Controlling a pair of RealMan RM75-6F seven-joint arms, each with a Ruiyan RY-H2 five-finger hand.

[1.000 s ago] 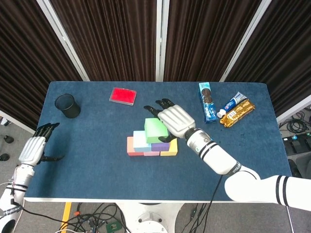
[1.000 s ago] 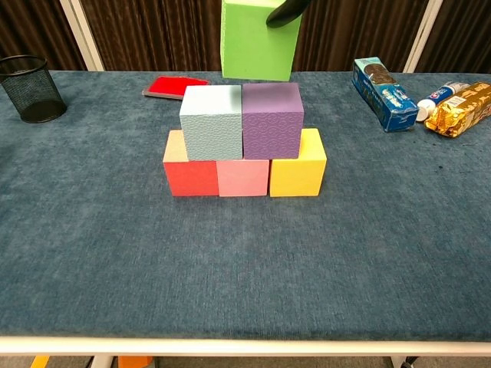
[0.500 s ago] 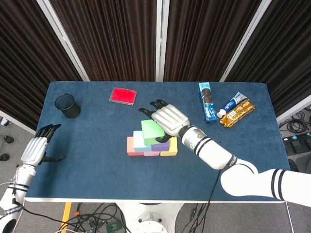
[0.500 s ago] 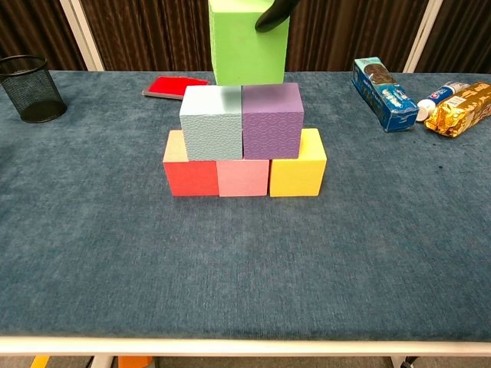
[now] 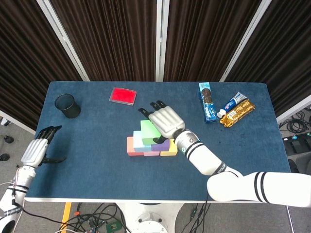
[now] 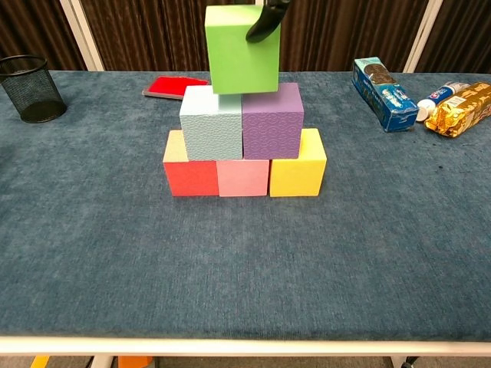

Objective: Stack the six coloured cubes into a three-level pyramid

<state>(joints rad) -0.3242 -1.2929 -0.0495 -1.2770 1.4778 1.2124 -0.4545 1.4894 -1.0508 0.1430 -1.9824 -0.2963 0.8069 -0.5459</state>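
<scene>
Five cubes stand stacked mid-table, and the right hand (image 5: 166, 121) grips the green cube (image 6: 242, 50) just over the light-blue cube (image 6: 211, 123) and purple cube (image 6: 272, 119), unreleased; the left hand (image 5: 36, 150) idles empty, fingers loosely apart.

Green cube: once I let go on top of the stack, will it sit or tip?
The green cube looks light, probably foam. It is tilted, over the seam between the light blue cube and the purple cube. Flat faces should settle; level it before the right hand releases.
</scene>
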